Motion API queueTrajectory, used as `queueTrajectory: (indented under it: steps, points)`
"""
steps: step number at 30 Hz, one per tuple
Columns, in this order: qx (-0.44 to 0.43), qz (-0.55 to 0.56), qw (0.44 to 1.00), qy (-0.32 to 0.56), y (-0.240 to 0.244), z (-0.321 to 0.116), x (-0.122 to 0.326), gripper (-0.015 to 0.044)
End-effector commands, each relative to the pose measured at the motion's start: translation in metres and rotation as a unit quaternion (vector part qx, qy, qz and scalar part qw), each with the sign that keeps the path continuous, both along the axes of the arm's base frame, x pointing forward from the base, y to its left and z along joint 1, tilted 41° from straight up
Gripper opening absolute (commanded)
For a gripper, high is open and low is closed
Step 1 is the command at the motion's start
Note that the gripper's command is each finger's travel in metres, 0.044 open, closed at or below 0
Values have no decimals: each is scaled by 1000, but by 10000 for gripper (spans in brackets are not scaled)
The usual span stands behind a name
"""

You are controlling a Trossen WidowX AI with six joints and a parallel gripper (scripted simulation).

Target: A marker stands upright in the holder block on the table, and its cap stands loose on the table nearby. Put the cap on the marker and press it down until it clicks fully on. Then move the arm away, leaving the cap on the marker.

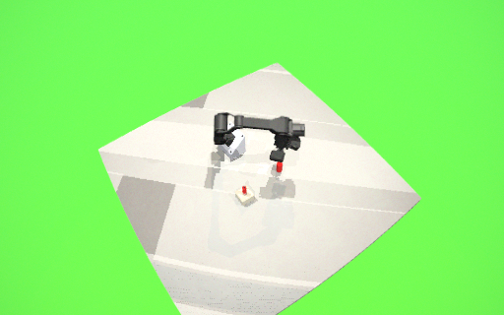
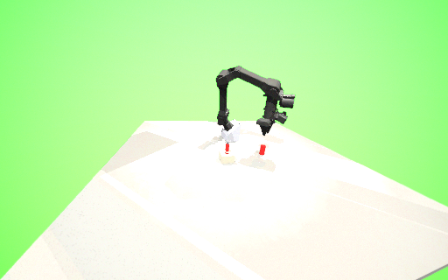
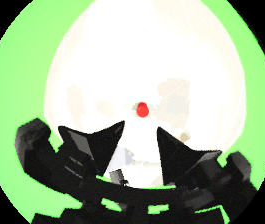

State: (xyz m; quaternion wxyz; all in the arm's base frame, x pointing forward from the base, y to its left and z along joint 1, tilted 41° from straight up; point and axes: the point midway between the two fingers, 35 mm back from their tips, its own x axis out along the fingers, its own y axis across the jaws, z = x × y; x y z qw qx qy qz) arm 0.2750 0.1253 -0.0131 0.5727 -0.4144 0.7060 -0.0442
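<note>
A red cap (image 1: 279,167) (image 2: 262,150) (image 3: 142,109) stands loose on the table, to the right of the holder in the top and exterior views. A thin red-tipped marker (image 1: 244,190) (image 2: 227,149) stands upright in a pale cream holder block (image 1: 244,198) (image 2: 227,159). My gripper (image 1: 277,160) (image 2: 264,133) (image 3: 141,125) points down above the cap, with a gap between the fingertips and the cap. Its fingers are partly open with nothing between them. In the wrist view the cap shows just beyond the fingertips, roughly centred between them. The marker is not distinguishable in the wrist view.
The arm's white base (image 1: 234,149) (image 2: 232,133) stands behind the holder block. The arm (image 1: 258,122) (image 2: 255,78) arches from it to the right, over to the cap. Shadows of the arm fall on the pale table (image 1: 194,221) (image 2: 172,210).
</note>
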Motion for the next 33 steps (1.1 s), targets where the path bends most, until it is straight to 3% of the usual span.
queueTrajectory:
  steps: [1, 33]
  points:
    - [-7, 3, 1000, 7, -18, -18, 0, 247]
    - [-8, 3, 1000, 6, -53, -58, 3, 247]
